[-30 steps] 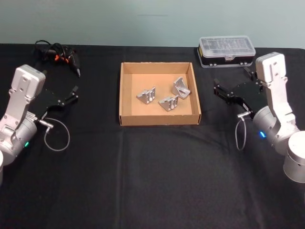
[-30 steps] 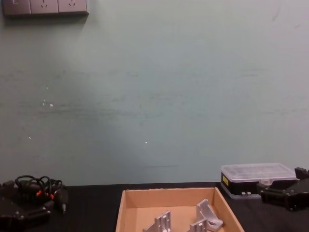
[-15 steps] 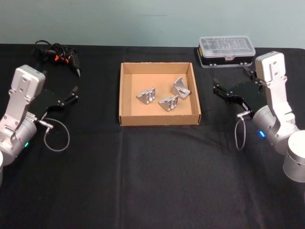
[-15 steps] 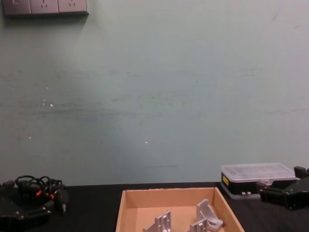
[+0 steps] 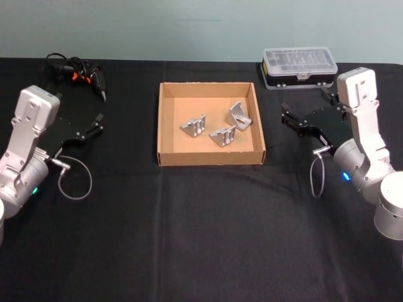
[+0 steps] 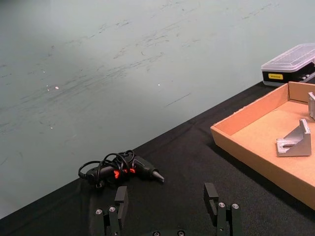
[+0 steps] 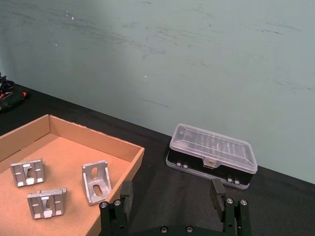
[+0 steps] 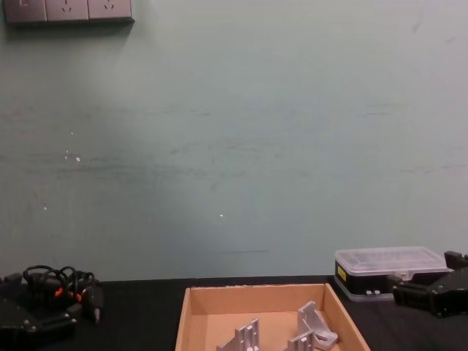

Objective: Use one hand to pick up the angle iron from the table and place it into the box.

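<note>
Black worktop point(image 5: 201, 239), pale green wall behind. Left hand point(image 5: 94, 124) at frame left, fingers apart, holding nothing. Right hand point(image 5: 291, 119) at frame right, just beside the box point(image 5: 210, 158), also spread and holding nothing. Three angle irons point(image 5: 194, 125) lie inside the box, centre frame. Clear-lidded case point(image 5: 299, 67) upper right, cable bundle point(image 5: 74, 70) upper left.

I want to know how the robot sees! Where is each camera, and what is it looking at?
Head view: high up, looking down at the table, the box, the left gripper and right gripper.
Chest view: low, looking across at the wall; the right gripper's tip shows at its edge.
Left wrist view: on the left arm, over its open fingers, toward a cable bundle.
Right wrist view: on the right arm, over its open fingers, toward a plastic case.
All four show the box.
</note>
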